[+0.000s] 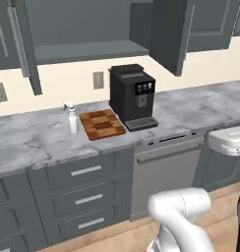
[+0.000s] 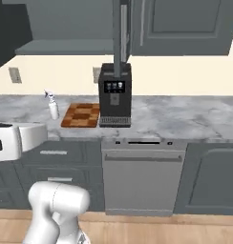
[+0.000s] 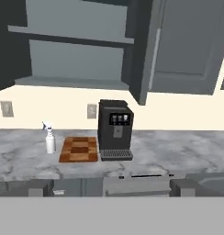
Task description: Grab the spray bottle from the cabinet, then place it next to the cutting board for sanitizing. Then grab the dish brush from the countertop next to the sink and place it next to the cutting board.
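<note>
The white spray bottle (image 1: 72, 119) (image 2: 53, 107) (image 3: 49, 140) stands upright on the marble countertop (image 1: 28, 138), just left of the patchwork wooden cutting board (image 1: 102, 124) (image 2: 81, 115) (image 3: 79, 149). Above them the dark grey cabinet (image 1: 87, 49) (image 3: 72, 59) hangs with its doors swung open and its shelves bare. My gripper (image 3: 112, 187) is open and holds nothing. It hangs well back from the counter, facing the bottle and board. Its white hand (image 1: 230, 140) (image 2: 13, 140) shows at the edge of each base view. The dish brush and the sink are out of view.
A black coffee machine (image 1: 133, 96) (image 2: 115, 95) (image 3: 114, 129) stands against the board's right side. One open cabinet door (image 1: 166, 34) (image 2: 121, 38) juts out above it. A dishwasher (image 1: 164, 170) and drawers (image 1: 85, 197) front the counter.
</note>
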